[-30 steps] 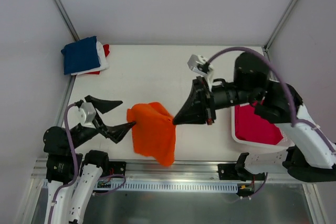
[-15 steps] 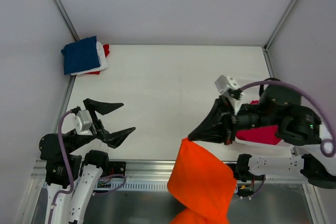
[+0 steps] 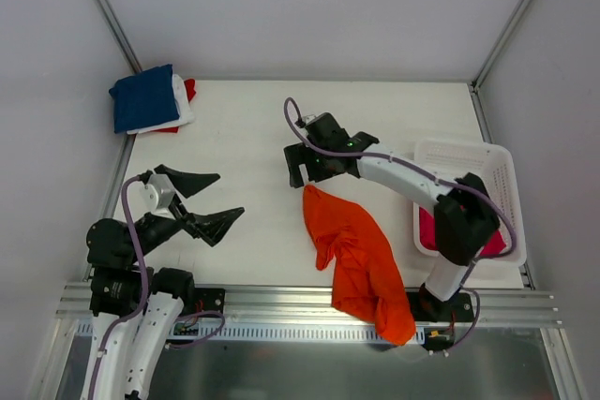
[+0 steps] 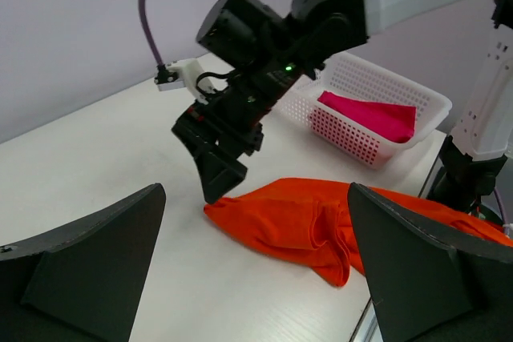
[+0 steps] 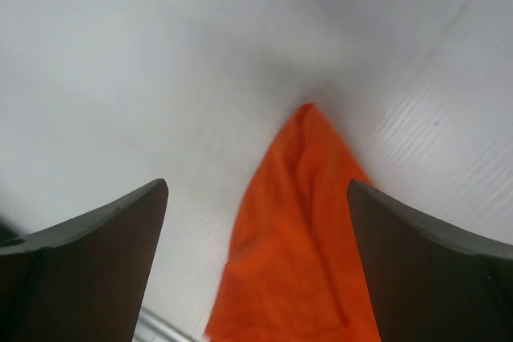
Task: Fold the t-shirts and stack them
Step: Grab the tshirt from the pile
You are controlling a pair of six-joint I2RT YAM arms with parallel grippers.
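A bright orange t-shirt [image 3: 352, 250] lies crumpled and stretched out on the table, its lower end hanging over the front edge. My right gripper [image 3: 307, 175] hovers open just above the shirt's far tip, holding nothing; in the right wrist view the orange t-shirt [image 5: 296, 254] lies below the open right gripper [image 5: 256, 184]. My left gripper [image 3: 228, 196] stands open and empty at the left, facing the orange t-shirt [image 4: 296, 218]. Folded navy blue [image 3: 142, 97], white [image 3: 184, 106] and red [image 3: 190, 89] t-shirts are stacked at the back left corner. A magenta-pink t-shirt [image 3: 433, 228] lies in the basket.
A white lattice basket [image 3: 469, 152] stands at the right edge of the table, also seen in the left wrist view as the basket [image 4: 377, 86]. Metal frame posts rise at the back corners. The aluminium rail [image 3: 281, 302] runs along the front edge.
The right arm swung the orange t-shirt from beyond the front edge back over the table, then opened and let it go. The left arm barely moved.
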